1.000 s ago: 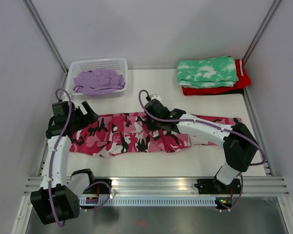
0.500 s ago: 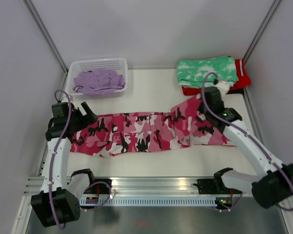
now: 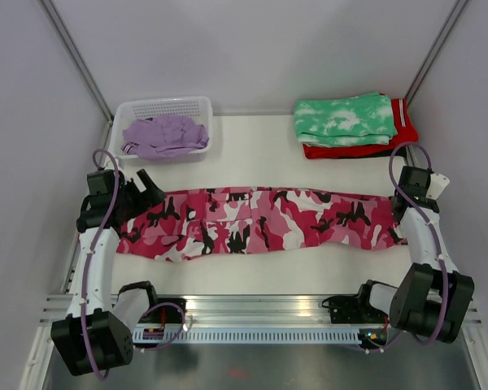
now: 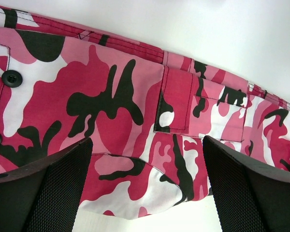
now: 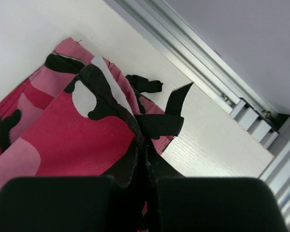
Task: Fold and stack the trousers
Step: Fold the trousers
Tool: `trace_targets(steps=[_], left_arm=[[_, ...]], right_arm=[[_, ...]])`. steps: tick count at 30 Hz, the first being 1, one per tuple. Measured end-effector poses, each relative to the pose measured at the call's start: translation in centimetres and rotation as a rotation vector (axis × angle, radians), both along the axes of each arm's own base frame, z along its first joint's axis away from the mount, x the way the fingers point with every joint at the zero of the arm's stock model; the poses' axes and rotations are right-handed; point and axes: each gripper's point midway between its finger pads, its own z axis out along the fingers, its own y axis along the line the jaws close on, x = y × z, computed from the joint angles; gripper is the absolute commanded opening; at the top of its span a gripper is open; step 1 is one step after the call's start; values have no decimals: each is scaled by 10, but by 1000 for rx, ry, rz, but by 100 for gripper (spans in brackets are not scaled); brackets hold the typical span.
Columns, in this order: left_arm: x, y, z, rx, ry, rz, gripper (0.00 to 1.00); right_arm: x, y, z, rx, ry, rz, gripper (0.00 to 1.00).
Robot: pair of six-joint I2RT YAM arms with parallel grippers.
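The camouflage trousers (image 3: 260, 223) lie stretched in one long, slightly rumpled band across the middle of the tabletop (image 3: 252, 158), from near its left edge to its right edge. The right jaws are pinched tight on the bunched cuff at the right edge, where a black webbing strap (image 5: 159, 123) sticks out near the aluminium rail (image 5: 198, 77). The left jaws stand wide apart over the waist end, with cross-hatched black pads (image 4: 63, 188) either side of a flap pocket (image 4: 176, 101). The lilac trousers (image 3: 164, 134) sit crumpled in a white perforated basket (image 3: 167, 106) at the far left corner.
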Motion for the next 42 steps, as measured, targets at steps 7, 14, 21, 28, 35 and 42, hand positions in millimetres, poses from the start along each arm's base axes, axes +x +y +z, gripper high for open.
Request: trace_targets(steps=[7, 14, 21, 28, 35, 42], left_arm=[[1, -2, 1, -5, -6, -4, 100], [1, -2, 1, -5, -4, -5, 100], [0, -3, -5, -10, 20, -5, 100], [-1, -2, -8, -11, 37, -2, 100], [0, -1, -10, -9, 43, 1, 100], [0, 0, -10, -6, 44, 5, 100]], right_arm=[[12, -20, -1, -62, 107, 51, 98], [21, -25, -17, -29, 169, 98, 98], [13, -40, -35, 90, 127, 67, 98], [17, -35, -76, 232, 147, 98, 97], [22, -30, -90, 301, 128, 115, 89], [29, -38, -91, 318, 98, 100, 61]])
